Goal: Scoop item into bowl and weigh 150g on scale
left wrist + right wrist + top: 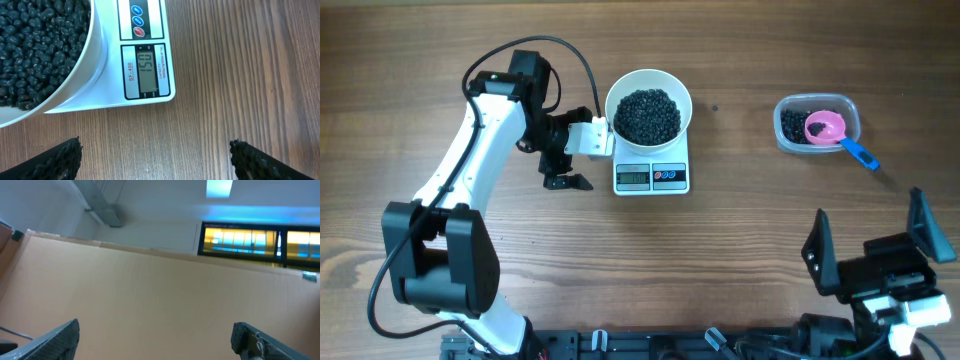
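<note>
On the scale (651,176), the bowl (620,92) of black beans (648,115) reads target weight; task looks done, left gripper (155,162) and right gripper (870,238) gaping empty.

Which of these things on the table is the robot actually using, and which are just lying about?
In the job: black beans, white bowl, scale, pink scoop, clear tub.
Lying about: nothing else visible.
</note>
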You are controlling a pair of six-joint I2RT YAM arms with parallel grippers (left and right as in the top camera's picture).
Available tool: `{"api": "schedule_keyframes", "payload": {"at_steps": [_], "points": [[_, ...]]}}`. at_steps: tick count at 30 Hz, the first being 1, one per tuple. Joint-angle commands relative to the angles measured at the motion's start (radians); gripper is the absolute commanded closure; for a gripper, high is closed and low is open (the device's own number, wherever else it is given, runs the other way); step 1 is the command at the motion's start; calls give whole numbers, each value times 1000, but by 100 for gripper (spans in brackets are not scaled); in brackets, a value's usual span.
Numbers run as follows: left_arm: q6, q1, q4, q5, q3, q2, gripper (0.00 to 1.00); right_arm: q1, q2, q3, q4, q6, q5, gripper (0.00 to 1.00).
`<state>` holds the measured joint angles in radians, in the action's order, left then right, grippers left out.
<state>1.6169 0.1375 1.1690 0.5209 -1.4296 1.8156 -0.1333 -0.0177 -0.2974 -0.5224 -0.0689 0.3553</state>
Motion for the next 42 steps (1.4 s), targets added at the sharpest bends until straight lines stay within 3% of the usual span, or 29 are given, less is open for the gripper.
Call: {"api": "schedule_keyframes", "payload": {"at_steps": [1, 5, 11, 26, 42], "points": [[-2, 3, 0, 1, 6, 0, 0, 3, 14, 41, -5, -20, -19, 0], [-2, 3, 0, 1, 6, 0, 0, 3, 14, 133, -69, -97, -125, 0], [-2, 3, 0, 1, 6, 0, 0, 3, 14, 291, -147, -88, -287, 0], [-2, 3, 0, 2, 6, 0, 0, 3, 14, 292, 500, -36, -304, 0], [-2, 3, 0, 1, 6, 0, 0, 3, 14, 292, 521, -39, -303, 0]]}}
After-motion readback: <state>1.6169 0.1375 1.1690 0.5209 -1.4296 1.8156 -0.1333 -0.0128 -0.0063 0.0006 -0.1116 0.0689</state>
